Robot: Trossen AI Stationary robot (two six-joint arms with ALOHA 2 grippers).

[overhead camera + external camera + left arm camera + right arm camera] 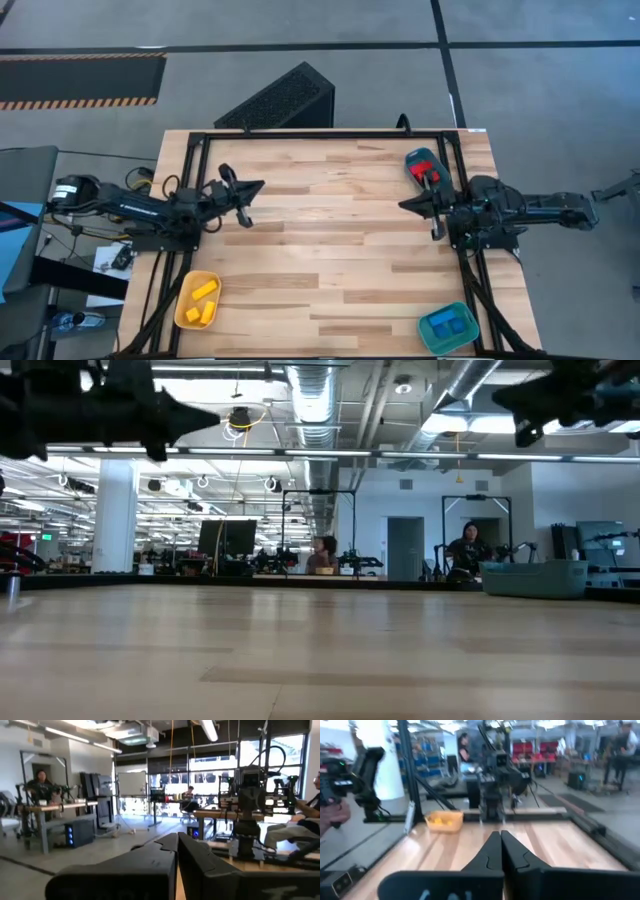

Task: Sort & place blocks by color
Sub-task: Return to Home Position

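High view: both jaws pressed together, empty; blocks (pixel 204 290) lie apart in trays (pixel 181 311).

This is looking like a robotics lab in an open industrial hall. Beyond the wooden table (pixel 320 650), people (pixel 468 550) are sitting at workbenches with monitors (pixel 226 538). Bare ducts (pixel 310 400) and strip lights are running overhead above the table, and a hazard-striped mat (pixel 80 80) is lying on the grey concrete floor beside it.

A yellow tray (pixel 185 295) and two teal trays (pixel 423 328) rest on the wooden table (pixel 330 230).
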